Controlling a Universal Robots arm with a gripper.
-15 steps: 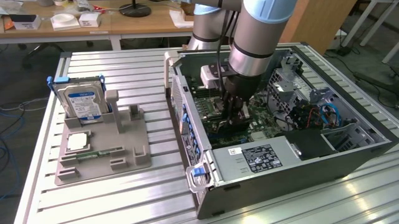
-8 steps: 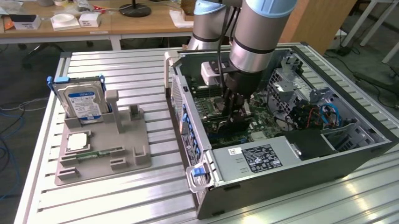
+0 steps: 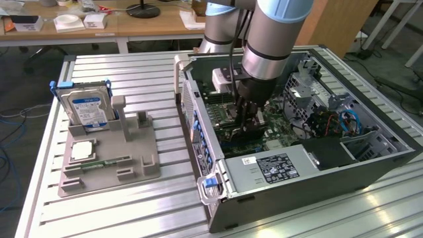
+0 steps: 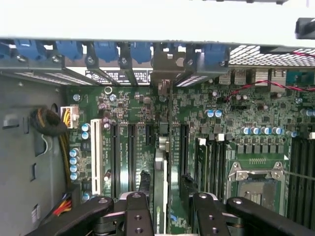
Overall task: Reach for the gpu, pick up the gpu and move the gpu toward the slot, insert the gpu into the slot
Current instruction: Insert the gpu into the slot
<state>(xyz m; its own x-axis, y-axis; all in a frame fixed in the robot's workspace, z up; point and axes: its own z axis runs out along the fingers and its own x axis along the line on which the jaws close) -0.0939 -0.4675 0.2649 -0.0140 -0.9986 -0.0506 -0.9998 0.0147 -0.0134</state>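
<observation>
claw: the gripper point(image 4: 165, 182) sits low inside the open PC case point(image 3: 370, 163), its two black fingers point(image 4: 139, 209) part open on either side of a thin card and still closing, so I'd say it's not clamped on it yet
gpu: seen edge-on between those fingers, the gpu point(image 4: 159, 164) stands upright over the motherboard point(image 4: 256, 110), with its metal end pointing at the rear wall of the case
slot: the slot isn't something I can pick out (the card's own edge covers that line of the board); black connector strips point(image 4: 132, 147) run parallel just beside it
handling: my guess is light and stiff but fragile, so hold it by the board edges or heatsink body, and keep off the fan and the gold contacts; going in tilted could bind or bend it
socket: the silver processor socket point(image 4: 256, 184) is off to one side, apart from the card
rear wall: a row of blue clips point(image 4: 106, 49), with a white sticker point(image 4: 118, 76) under them, print unreadable
power supply: the black label point(image 3: 274, 168) has white print, too small to read
outside the case: the hard drive point(image 3: 89, 106) stands on a grey fixture point(image 3: 132, 168) at the exterior view's left, and its blue label shows no legible brand
</observation>
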